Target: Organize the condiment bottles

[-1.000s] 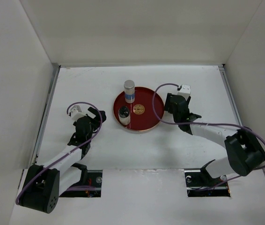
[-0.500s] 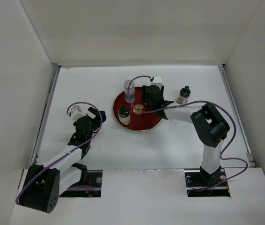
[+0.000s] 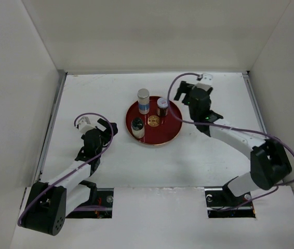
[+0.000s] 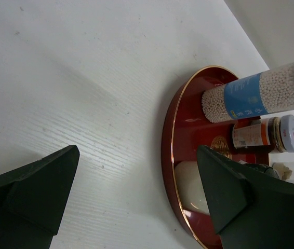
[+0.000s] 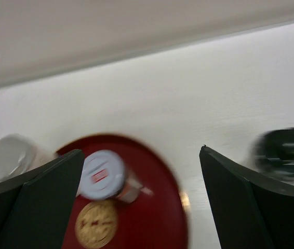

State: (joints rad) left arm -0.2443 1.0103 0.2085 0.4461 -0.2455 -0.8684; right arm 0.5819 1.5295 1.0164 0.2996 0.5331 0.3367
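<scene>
The red tray [image 3: 169,129] holds three condiment bottles: the tall grey-capped cylinder with a blue label [image 3: 143,100], a light-lidded jar with brown contents [image 3: 162,106] and a squat jar [image 3: 137,127]. My right gripper [image 3: 184,98] is open and empty just right of the tray's back edge. Its view is blurred and shows the light-lidded jar [image 5: 103,174] and a dark shape [image 5: 284,153], probably the black-capped bottle, off the tray. My left gripper [image 3: 105,129] is open and empty, left of the tray. Its view shows the cylinder [image 4: 256,96], the jar [image 4: 264,135] and the squat jar [image 4: 194,184].
White walls enclose the table on the left, back and right. The tray has a gold emblem [image 3: 154,121] at its middle. Purple cables loop above both wrists.
My right gripper reached over the tray, left the light-lidded jar standing on it, and pulled back to the right. The left arm has not moved.
</scene>
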